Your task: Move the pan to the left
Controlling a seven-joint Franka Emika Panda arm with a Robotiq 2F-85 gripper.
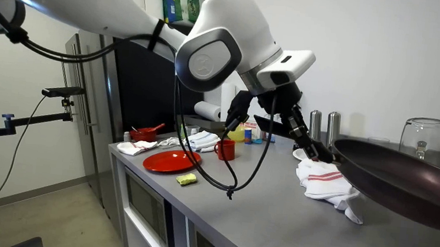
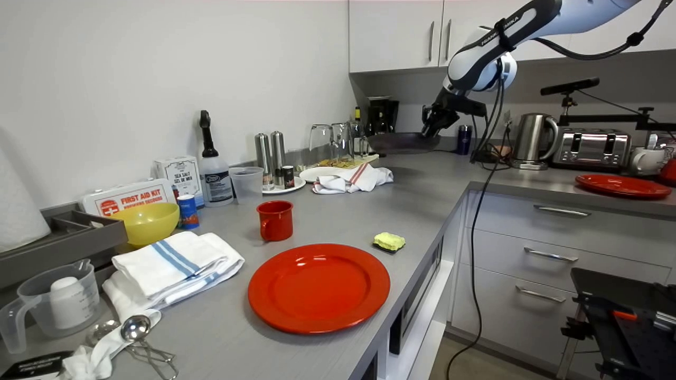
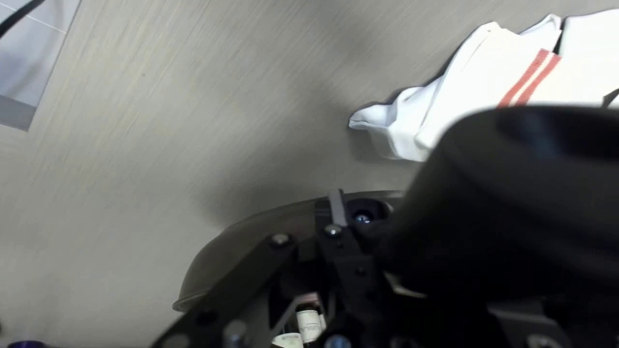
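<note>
Up beside the red-striped towel [image 1: 327, 183], the gripper [image 1: 323, 152] clasps the handle [image 1: 269, 125] of the pan [image 1: 395, 185] in its jaws, the pan's body jutting away from the towel.

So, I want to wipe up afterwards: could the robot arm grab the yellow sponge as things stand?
Probably not: the gripper holds the pan aloft by its handle, so it would likely have to put that down first. Nothing sits on the sponge in either exterior view.
</note>
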